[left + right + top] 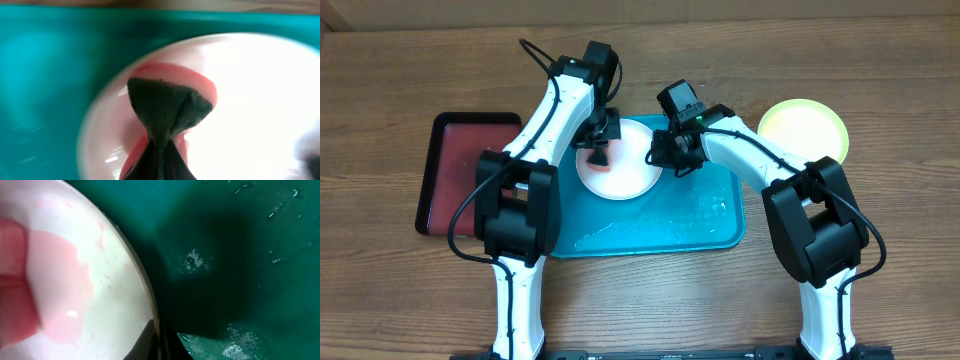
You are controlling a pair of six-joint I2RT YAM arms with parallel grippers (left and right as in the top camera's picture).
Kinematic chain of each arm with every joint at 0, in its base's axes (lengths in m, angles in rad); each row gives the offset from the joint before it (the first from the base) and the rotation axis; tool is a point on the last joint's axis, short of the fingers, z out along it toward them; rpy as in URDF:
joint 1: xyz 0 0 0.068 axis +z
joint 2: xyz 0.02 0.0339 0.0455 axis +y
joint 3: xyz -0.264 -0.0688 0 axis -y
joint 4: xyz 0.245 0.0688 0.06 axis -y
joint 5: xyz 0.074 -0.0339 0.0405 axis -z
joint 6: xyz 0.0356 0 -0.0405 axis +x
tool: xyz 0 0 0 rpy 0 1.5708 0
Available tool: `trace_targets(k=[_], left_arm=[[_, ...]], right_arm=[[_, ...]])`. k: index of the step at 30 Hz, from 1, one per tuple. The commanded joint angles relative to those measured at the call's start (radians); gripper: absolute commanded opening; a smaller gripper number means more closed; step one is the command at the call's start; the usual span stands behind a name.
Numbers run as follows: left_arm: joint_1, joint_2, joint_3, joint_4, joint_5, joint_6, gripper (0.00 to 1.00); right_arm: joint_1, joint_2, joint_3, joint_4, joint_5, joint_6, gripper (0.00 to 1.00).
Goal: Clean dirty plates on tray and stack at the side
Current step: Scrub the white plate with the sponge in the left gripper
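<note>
the white plate (630, 175) lies flat in the far half of the turquoise tray (670, 225), and both arms are on it from opposite sides. the left gripper (597, 150) stands over the plate's far-left part with its fingers pressed together on a sponge (167, 105). the left wrist view shows the sponge's dark green scouring face fanning out just ahead of the fingertips, with its pink body behind, bearing down on the plate's floor. the right gripper (670, 150) is at the opposite rim. in the right wrist view its fingers (150, 342) sit either side of the plate's edge, one over the inner face and one outside it, so they look to be pinching the rim to steady the plate. from those fingers the white face runs away up and to the left, and a pink watery smear (55, 295) lies well inside the rim. the plate is round, so it has no long axis to line up with. what counts for the coming stroke is that most of the plate's face lies beyond the sponge, on the side toward the right gripper's fingers. the left arm carries the sponge and is the one placed to sweep across. a yellow-green plate (805, 128) sits off the tray, on the table past the right gripper, apart from both pairs of fingers. a dark red tray (460, 180) lies outside the left arm.
</note>
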Motion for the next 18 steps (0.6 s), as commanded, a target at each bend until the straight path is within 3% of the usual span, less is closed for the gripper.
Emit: trace_targets(k=[1, 11, 13, 18], left_arm=[[-0.037, 0.014, -0.019, 0.026, 0.167, 0.027, 0.04], [-0.094, 0.016, -0.052, 0.003, 0.117, 0.028, 0.05], [-0.093, 0.016, -0.052, -0.019, 0.041, 0.028, 0.04], [-0.072, 0.016, -0.045, -0.085, -0.304, 0.026, 0.04]], right_arm=[[-0.007, 0.007, -0.006, 0.002, 0.009, 0.005, 0.04], [-0.007, 0.007, -0.006, -0.003, 0.009, 0.005, 0.04], [-0.007, 0.007, -0.006, -0.007, 0.009, 0.004, 0.04], [-0.007, 0.007, -0.006, -0.020, 0.009, -0.009, 0.04]])
